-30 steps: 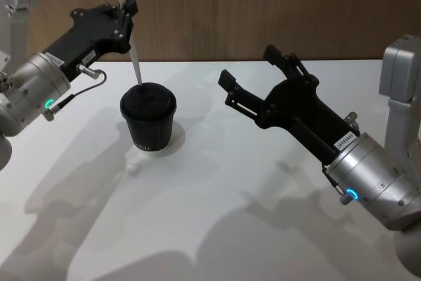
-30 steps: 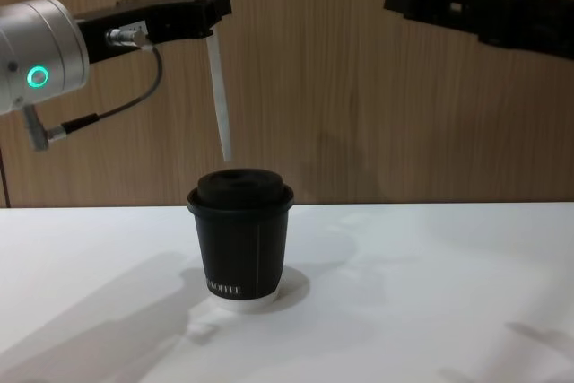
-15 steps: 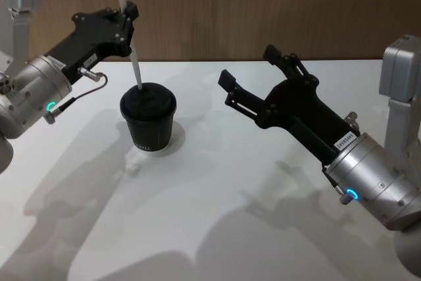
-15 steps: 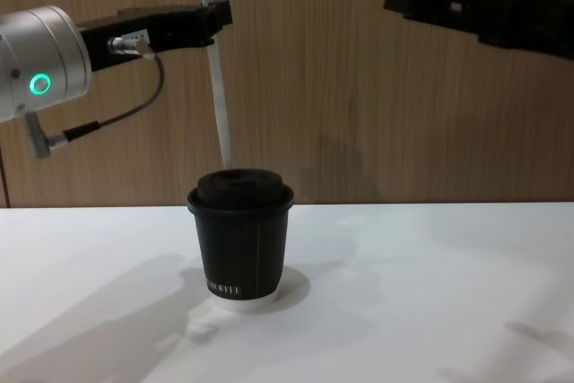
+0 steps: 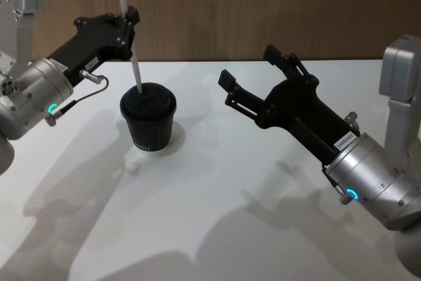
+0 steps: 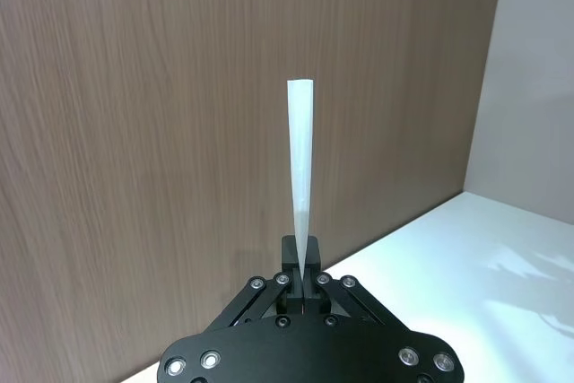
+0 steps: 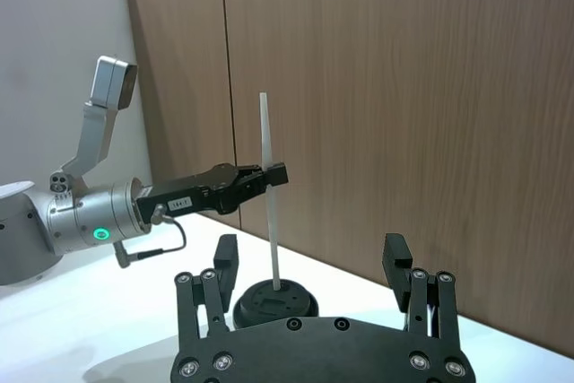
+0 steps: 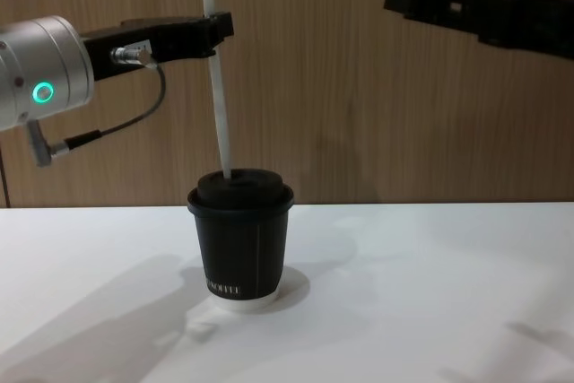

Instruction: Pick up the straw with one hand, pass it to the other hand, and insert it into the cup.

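The white straw (image 5: pixel 136 69) stands nearly upright, and my left gripper (image 5: pixel 130 16) is shut on it a little above its middle. Its lower tip meets the top of the black lid of the cup (image 5: pixel 148 120), which stands on the white table. From the chest view, the straw (image 8: pixel 220 105) runs down from the left gripper (image 8: pixel 220 26) to the lid of the cup (image 8: pixel 239 239). The straw's upper part (image 6: pixel 300 168) rises past the fingers. My right gripper (image 5: pixel 248 65) hovers open and holds nothing, to the right of the cup and above the table.
The white table (image 5: pixel 217 215) spreads around the cup, with a wood-panel wall (image 5: pixel 263 4) behind it. A dark cable (image 8: pixel 134 114) loops under the left wrist. The right wrist view shows the left gripper (image 7: pixel 273 174), the straw (image 7: pixel 266 150) and the cup (image 7: pixel 273 300) ahead.
My left gripper has lowered with the straw, bringing its tip from above the lid down onto the lid. The right arm has not moved.
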